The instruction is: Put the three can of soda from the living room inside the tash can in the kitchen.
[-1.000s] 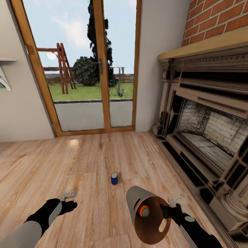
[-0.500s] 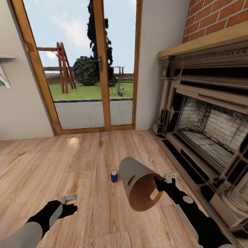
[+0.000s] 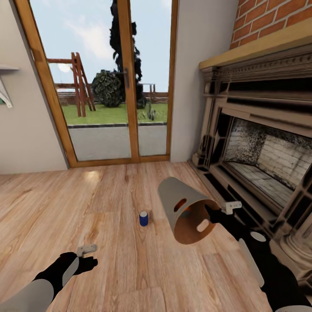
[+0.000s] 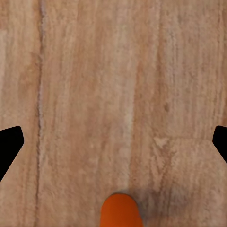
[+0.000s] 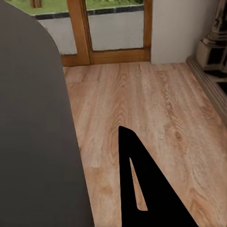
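Blue soda can [image 3: 143,218] upright on open wood floor [image 3: 108,203], beside tilted bin [image 3: 186,212].

Wood plank floor [image 3: 108,208] fills the lower frame, light tan, with a bright patch of daylight near the door base. Wood-framed glass doors [image 3: 125,82] at upper centre; outside: grass, a paved strip, a dark tree, a round bush and a red wooden frame. Plain beige walls [image 3: 195,78] on both sides of the doors. A shelf bracket [image 3: 5,93] sits at the left edge. Ornate fireplace [image 3: 260,160] along the right side, pale brick inside, red brick chimney [image 3: 277,17] above the mantel at upper right.
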### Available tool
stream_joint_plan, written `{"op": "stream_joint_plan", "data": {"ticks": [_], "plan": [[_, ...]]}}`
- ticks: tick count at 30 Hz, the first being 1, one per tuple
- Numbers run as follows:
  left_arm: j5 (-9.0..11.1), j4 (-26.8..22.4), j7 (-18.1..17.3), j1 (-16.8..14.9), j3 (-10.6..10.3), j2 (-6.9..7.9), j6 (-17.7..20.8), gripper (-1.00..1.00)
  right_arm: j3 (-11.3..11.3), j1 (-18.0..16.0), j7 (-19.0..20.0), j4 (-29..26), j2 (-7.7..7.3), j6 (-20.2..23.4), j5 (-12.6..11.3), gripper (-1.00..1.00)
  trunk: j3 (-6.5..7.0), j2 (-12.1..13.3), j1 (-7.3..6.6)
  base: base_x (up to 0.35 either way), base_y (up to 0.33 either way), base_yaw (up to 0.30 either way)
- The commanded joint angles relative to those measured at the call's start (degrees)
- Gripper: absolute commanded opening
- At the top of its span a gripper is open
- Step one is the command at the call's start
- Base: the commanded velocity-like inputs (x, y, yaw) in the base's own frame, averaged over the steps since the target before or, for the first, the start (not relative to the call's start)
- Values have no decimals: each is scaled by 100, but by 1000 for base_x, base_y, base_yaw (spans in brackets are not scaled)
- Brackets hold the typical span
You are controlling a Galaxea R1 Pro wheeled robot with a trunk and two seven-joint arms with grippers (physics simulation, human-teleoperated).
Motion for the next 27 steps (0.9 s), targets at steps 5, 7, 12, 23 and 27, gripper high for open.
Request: {"op": "stream_joint_plan", "data": {"ticks": [5,7,12,23,27], "plan": [[0,-4,11,5,-22,0,-4,100,-195,-7,144,-165,-2,50,-15,-100,-89,-202,110,0,0,0],[-5,-6,19,7,-32,-4,-7,100,-219,-8,163,-279,0,64,-8,-100,-134,-205,115,0,0,0],[-9,-7,25,8,-45,-62,-4,100,-227,-8,171,-362,1,73,-6,-100,-245,-212,128,0,0,0],[-2,0,310,17,-160,-172,24,100,-228,-7,156,-387,2,320,-3,-100,-488,-227,156,0,0,0],[-7,1,367,20,-181,-221,37,100,-224,-4,155,-390,3,334,2,-100,-577,-232,167,0,0,0]]}}
